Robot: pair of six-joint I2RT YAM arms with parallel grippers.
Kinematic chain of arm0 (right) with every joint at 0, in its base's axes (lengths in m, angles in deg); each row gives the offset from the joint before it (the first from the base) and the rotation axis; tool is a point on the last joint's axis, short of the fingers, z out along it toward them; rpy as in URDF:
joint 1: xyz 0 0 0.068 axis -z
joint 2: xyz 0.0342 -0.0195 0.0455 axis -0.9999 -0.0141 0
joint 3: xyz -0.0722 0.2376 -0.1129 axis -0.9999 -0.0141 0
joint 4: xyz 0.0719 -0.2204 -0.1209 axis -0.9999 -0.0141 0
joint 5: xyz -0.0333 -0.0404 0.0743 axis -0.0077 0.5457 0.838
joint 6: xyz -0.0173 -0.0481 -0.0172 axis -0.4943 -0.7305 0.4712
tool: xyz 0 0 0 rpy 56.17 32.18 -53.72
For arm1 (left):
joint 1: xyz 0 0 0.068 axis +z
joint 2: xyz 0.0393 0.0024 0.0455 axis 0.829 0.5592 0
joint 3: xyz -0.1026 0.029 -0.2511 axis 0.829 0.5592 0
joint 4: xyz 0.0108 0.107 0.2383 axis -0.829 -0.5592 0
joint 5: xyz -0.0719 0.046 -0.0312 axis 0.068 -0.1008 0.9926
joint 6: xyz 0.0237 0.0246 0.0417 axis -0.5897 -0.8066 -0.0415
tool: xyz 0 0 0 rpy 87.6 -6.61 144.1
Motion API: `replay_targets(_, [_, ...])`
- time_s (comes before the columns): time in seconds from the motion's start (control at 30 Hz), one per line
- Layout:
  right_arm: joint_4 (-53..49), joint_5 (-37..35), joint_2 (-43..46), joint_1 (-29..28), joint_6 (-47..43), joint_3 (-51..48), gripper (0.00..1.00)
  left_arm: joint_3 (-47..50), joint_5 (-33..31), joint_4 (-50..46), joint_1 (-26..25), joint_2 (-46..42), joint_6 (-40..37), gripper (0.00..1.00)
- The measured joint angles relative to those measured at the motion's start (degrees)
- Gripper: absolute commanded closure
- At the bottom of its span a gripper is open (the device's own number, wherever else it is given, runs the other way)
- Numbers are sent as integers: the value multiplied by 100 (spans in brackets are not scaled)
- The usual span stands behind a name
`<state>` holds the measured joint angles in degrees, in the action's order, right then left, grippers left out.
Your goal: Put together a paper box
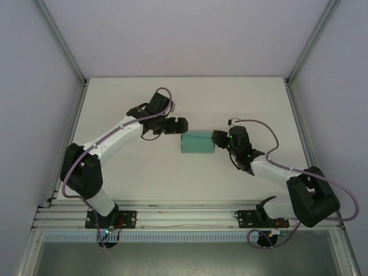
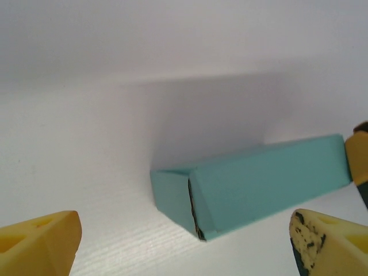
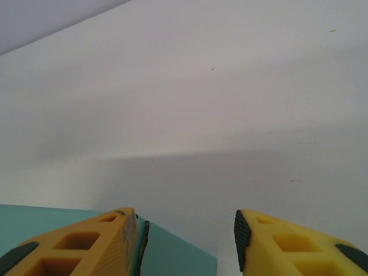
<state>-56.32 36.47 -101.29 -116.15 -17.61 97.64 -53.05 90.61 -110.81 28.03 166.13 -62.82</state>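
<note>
The paper box (image 1: 197, 144) is a small, closed teal rectangular box lying on the white table. In the left wrist view the box (image 2: 253, 184) lies slantwise ahead of my left gripper (image 2: 184, 253), with a dark slit along its near end flap. That gripper (image 1: 183, 127) is open, just off the box's far left corner. My right gripper (image 1: 217, 140) is at the box's right end. It is open (image 3: 187, 241), its left finger (image 3: 86, 247) against the box (image 3: 172, 259), whose corner lies between the jaws. Its yellow finger (image 2: 359, 155) touches the box's far end.
The white table (image 1: 144, 172) is bounded by grey walls with aluminium rails (image 1: 63, 52) at left and right. A slotted rail (image 1: 184, 217) runs along the near edge by the arm bases. Purple cables (image 1: 259, 123) loop off both arms.
</note>
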Motion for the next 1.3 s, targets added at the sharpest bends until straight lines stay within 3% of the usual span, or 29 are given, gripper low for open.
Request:
replay_targets(0.3, [262, -76, -125, 0, -28, -44, 52, 444, 352, 645, 61, 452, 205, 39])
replay_targets(0.67, [531, -42, -153, -13, 105, -184, 54, 1718, 1121, 2586, 114, 92, 732, 79])
replay_targets(0.8, [835, -39, -101, -72, 275, -407, 55, 2142, 1259, 3130, 146, -74, 927, 89])
replay_targets(0.9, [1080, -87, -125, -136, 348, -509, 66, 2343, 1307, 3434, 162, -131, 1008, 100])
replay_targets(1.3, [1624, -212, -184, -376, 420, -643, 100, 2629, 1222, 4030, 142, -129, 1038, 100])
